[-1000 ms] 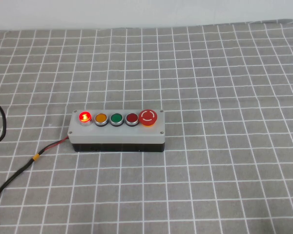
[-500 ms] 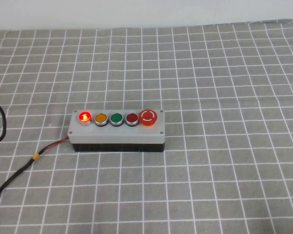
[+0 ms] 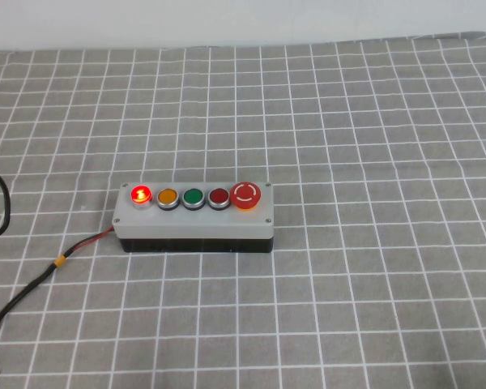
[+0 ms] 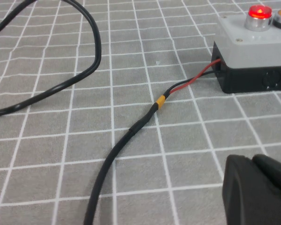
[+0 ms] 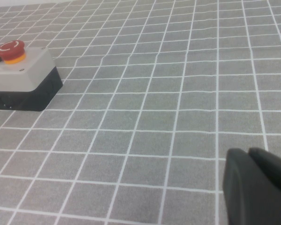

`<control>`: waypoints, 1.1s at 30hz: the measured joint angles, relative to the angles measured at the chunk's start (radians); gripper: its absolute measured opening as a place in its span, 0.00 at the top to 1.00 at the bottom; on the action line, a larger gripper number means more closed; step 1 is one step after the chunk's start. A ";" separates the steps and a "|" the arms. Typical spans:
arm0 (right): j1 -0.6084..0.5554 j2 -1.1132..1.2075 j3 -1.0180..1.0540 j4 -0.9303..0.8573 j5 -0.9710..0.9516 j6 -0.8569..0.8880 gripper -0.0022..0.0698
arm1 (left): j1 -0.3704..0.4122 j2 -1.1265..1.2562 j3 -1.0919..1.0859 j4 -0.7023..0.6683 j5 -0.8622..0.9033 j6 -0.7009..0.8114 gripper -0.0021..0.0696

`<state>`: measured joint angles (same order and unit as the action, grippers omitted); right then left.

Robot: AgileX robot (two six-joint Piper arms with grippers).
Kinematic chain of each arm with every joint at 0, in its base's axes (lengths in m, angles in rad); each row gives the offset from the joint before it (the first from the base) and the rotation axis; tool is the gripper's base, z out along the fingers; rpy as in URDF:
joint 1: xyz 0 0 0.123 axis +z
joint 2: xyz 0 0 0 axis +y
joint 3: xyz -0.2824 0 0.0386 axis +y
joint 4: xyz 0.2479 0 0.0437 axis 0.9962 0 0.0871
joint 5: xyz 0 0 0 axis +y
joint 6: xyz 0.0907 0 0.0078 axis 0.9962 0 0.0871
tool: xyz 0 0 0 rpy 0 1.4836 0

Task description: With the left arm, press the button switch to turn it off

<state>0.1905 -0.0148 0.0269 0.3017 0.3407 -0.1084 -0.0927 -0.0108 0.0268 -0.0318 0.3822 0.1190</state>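
Button switch lit red, 9 o'clock end of grey box. Left gripper, right gripper well apart from box; finger spread unclear.

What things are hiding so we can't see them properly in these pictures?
- Left gripper: left wrist view, cut off at the corner; open or shut unknown.
- Right gripper: right wrist view, the same.
- Both arms: outside the high view.
- Cable: leaves the high view's edge.
- Box: cut off in both wrist views.
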 joint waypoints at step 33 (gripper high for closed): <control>0.000 0.000 0.000 0.000 0.000 0.000 0.99 | 0.000 0.108 -0.137 -0.426 -0.063 -0.156 0.98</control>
<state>0.1905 -0.0148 0.0269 0.3017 0.3407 -0.1084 -0.0927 0.0973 -0.1099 -0.4576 0.3196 -0.0370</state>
